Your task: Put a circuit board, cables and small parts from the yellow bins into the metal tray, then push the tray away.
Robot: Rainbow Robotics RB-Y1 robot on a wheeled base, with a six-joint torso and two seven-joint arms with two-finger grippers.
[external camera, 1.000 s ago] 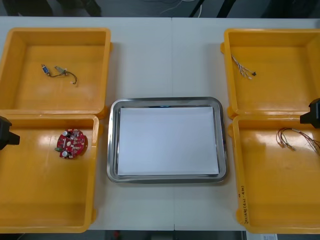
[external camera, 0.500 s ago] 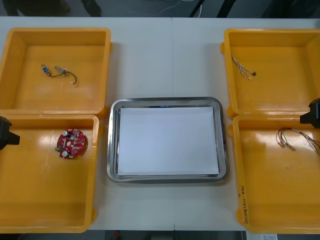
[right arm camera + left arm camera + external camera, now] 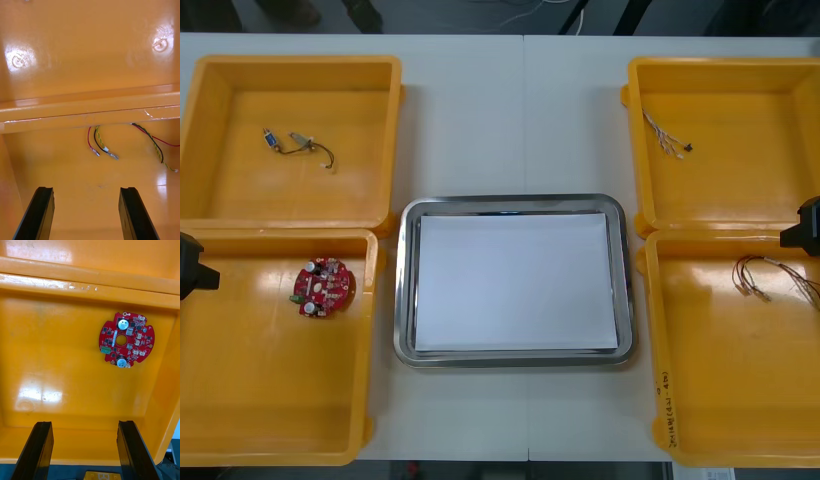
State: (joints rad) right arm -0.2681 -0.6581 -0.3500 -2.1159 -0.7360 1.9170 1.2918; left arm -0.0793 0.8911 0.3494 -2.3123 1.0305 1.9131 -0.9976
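In the front view, a metal tray (image 3: 406,300) lined white inside is seen at the middle of the light table (image 3: 480,110), with two yellow bins set at each side of it. In the far left bin (image 3: 240,190), small metal parts (image 3: 285,141) are seen joined to a short dark cable (image 3: 326,155). A round red circuit board (image 3: 323,286) is laid flat in the near left bin (image 3: 270,390), toward its far wall. A thin pale cable (image 3: 665,135) is found in the far right bin (image 3: 740,180), and red and yellow cables (image 3: 765,276) are spread in the near right bin (image 3: 720,380). The left gripper (image 3: 195,265) is held at the outer edge of the near left bin, and the right gripper (image 3: 805,228) above the wall shared by the two right bins. In the left wrist view, the black fingers (image 3: 41,450) are held wide apart with nothing between them, and the circuit board is seen on the bin floor well ahead of the fingertips, close to a corner. In the right wrist view, the fingers (image 3: 41,213) are likewise spread and nothing is gripped. The red and yellow cables, with a black strand among them, are seen on the floor ahead of the fingertips, just under the wall dividing the two bins.
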